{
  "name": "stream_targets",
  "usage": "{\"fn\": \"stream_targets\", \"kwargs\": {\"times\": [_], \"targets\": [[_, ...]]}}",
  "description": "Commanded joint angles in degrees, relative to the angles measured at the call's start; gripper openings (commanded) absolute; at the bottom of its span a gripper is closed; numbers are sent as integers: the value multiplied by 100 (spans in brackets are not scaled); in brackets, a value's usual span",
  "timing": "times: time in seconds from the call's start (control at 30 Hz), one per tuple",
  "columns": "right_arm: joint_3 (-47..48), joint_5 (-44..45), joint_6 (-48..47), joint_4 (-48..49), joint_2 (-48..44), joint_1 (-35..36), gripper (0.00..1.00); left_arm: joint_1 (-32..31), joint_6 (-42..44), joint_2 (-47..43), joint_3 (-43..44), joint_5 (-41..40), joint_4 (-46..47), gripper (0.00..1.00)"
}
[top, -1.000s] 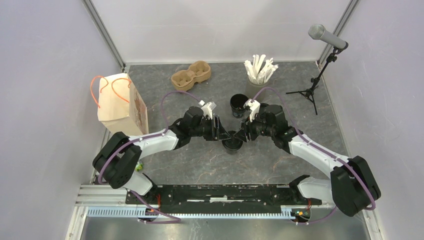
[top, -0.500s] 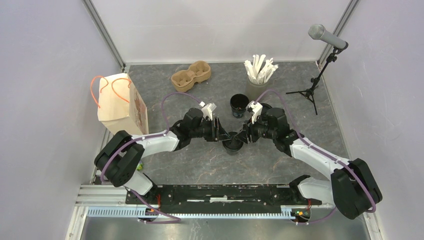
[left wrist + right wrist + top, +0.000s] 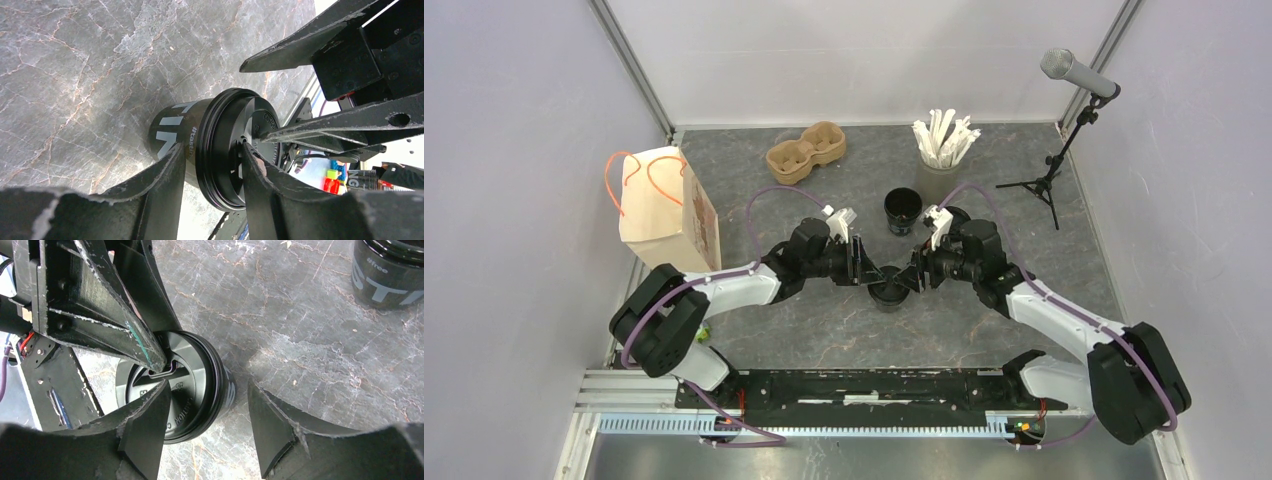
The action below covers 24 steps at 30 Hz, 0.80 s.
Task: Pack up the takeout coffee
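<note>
Table (image 3: 824,325), both arms tip-to-tip mid-table. Left gripper (image 3: 212,148) narrow, closing on the lid rim: one finger outside, one on top. Right gripper (image 3: 207,386) spread wide, one fingertip on the lid, the other clear. Coffee (image 3: 887,293) upright between them, lidded.

Overall: bright, even, from above; soft faint shadows at counter (image 3: 824,330) centre.
Glare: pale sheen on takeout coffee (image 3: 200,385) lid rim.
Blur: my left fingers (image 3: 155,195) soft, close to lens.
Blowout: white beyond counter's near edge, left wrist view.
Sharp: stone veins, both wrist views.
</note>
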Motion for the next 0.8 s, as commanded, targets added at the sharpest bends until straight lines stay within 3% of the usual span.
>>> {"fn": "stream_targets", "kwargs": {"times": [0.0,0.3,0.6,0.77], "targets": [[121,-20,323,-269,-319,-68,66,-30,97,217,-99,-285,-578,48],[-126,-37,1072,-208,-855,-204,72,-163,157,226,-128,-476,-570,47],[-422,-131,1653,243,-599,-282,63,-203,118,307,-161,-518,-500,46],[-601,-209,1808,539,-500,-307,53,-207,173,367,-210,-575,-495,45]]}}
